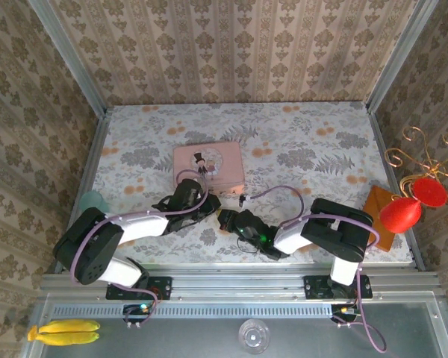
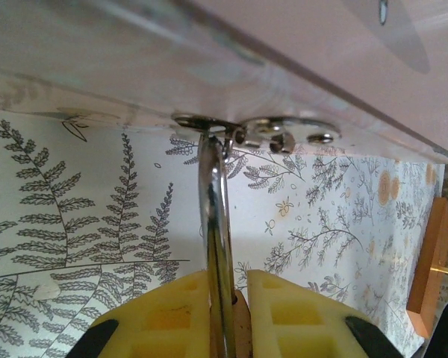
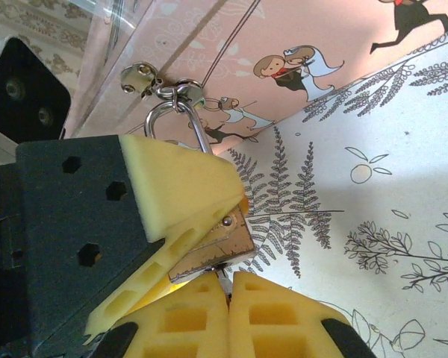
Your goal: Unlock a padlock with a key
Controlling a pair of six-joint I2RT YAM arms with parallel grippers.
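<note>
The left claw is pinched on the padlock, which is hooked to the pink tin. It is judged small, hard and slippery, best held by its flat sides. The right claw is pressed on what seems the key.

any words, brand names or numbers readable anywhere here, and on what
No text can be read in these views.
pink tin: cartoon drawings of a couple, no legible lettering.
padlock: faint marks on the brass body, too blurred to read.
</note>
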